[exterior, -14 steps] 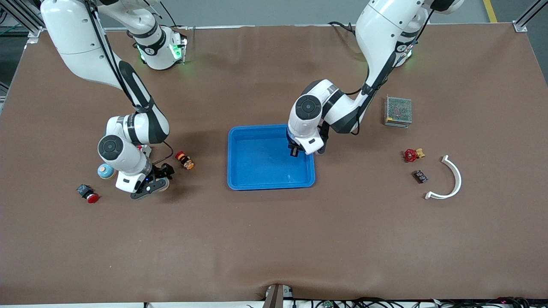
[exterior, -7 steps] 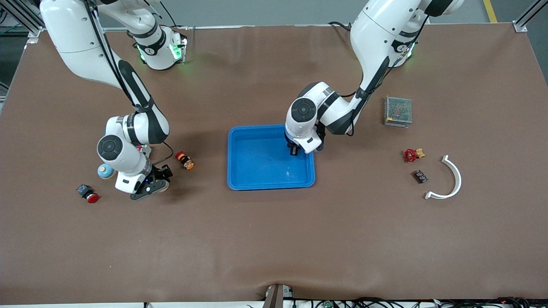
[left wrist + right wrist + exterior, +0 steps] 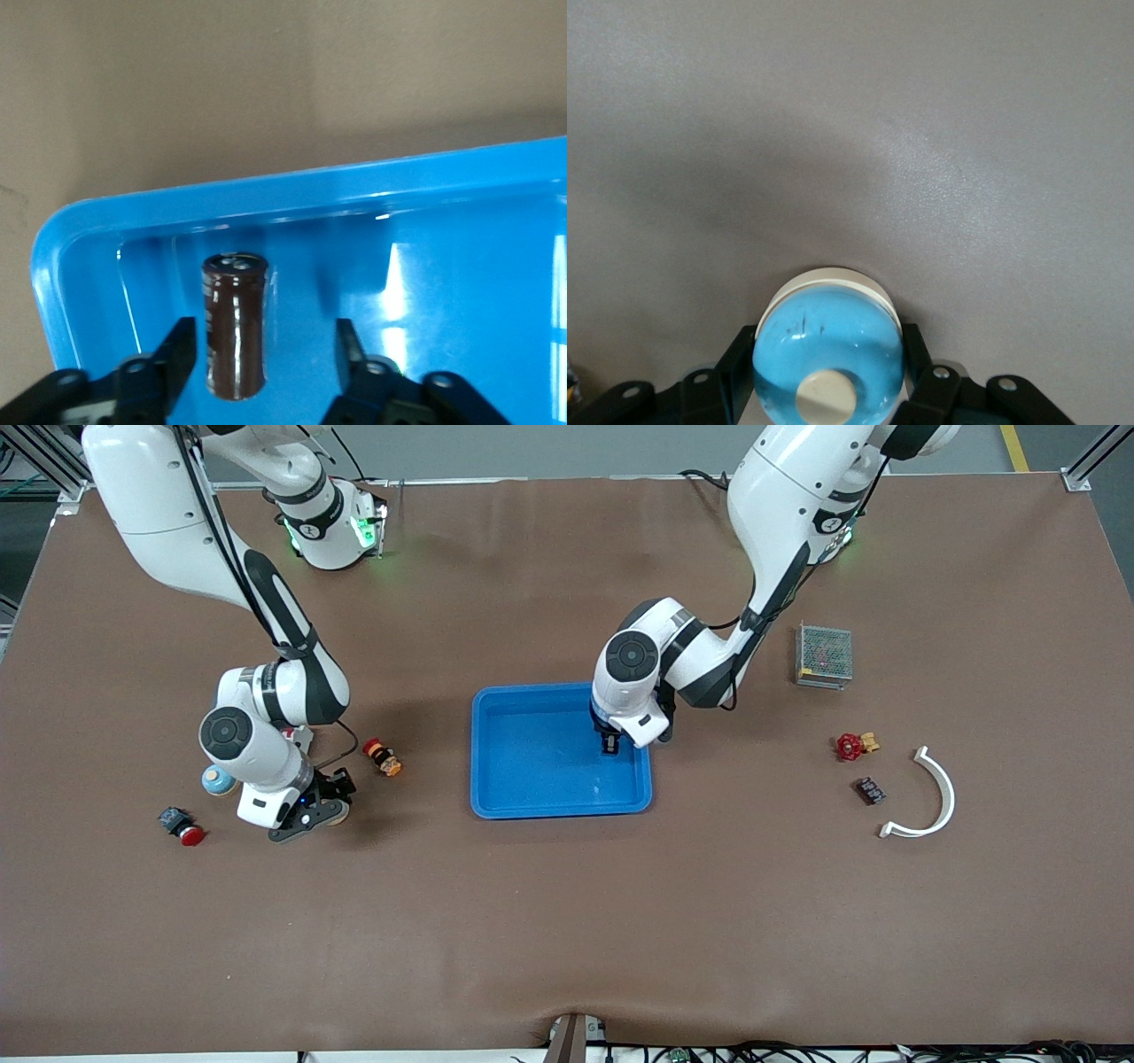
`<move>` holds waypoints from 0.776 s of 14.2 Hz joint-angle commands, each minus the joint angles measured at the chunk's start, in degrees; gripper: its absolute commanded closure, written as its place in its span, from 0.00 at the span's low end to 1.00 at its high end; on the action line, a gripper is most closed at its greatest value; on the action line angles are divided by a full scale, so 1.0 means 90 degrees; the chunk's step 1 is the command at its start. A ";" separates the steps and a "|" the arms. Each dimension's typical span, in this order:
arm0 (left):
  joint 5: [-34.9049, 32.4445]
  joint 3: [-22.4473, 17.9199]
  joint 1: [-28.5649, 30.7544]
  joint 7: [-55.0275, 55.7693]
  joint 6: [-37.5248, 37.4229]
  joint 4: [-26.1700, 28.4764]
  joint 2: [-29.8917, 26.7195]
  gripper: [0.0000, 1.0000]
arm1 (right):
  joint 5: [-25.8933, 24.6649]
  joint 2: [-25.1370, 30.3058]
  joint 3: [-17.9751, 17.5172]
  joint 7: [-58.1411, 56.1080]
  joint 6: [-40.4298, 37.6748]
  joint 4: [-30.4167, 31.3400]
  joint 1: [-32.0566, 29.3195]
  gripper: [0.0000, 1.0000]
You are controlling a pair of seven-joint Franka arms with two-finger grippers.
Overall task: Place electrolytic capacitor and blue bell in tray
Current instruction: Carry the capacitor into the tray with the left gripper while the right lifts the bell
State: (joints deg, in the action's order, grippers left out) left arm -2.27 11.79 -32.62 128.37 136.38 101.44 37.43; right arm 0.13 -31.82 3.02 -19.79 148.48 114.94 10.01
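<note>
The bright-blue tray (image 3: 540, 771) sits mid-table. My left gripper (image 3: 611, 744) is low over the corner of the tray toward the left arm's base, fingers open. In the left wrist view the brown electrolytic capacitor (image 3: 235, 323) lies on the tray floor (image 3: 443, 266) between the open fingers of my left gripper (image 3: 263, 341), close to one finger and clear of the other. My right gripper (image 3: 314, 815) is down at the table toward the right arm's end. In the right wrist view my right gripper (image 3: 827, 341) is shut on the blue bell (image 3: 828, 341), a blue dome with a cream button and a white base.
A light-blue round thing (image 3: 217, 779) lies beside the right hand. A black part with a red cap (image 3: 182, 826) and a red-and-orange part (image 3: 383, 757) lie nearby. A metal mesh box (image 3: 824, 655), red valve (image 3: 850, 746), dark small part (image 3: 870, 790) and white curved piece (image 3: 930, 797) lie toward the left arm's end.
My right hand has shifted slightly away from the tray with the bell between its fingers. My left hand has barely moved over the tray corner.
</note>
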 commanded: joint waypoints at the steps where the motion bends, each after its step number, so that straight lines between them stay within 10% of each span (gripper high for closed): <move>1: -0.0255 -0.0030 0.0020 0.0043 -0.0658 -0.0352 -0.0116 0.00 | 0.0364 0.0195 -0.0043 -0.0018 -0.0986 -0.0484 0.0000 0.58; 5: -0.0637 -0.0079 0.0400 0.0014 -0.1051 -0.0499 -0.0321 0.00 | 0.0981 0.0449 -0.0043 0.0264 -0.2697 -0.1207 0.0049 0.58; 11: -0.0813 -0.0059 0.1279 -0.1420 -0.1724 -0.0470 -0.0936 0.00 | 0.1002 0.0957 -0.0043 0.2712 -0.3090 -0.1199 0.1024 0.58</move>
State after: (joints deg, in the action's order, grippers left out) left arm -8.44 10.91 -23.18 119.05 123.69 96.36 32.05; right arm 8.24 -25.00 2.23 -2.80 121.53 103.53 15.44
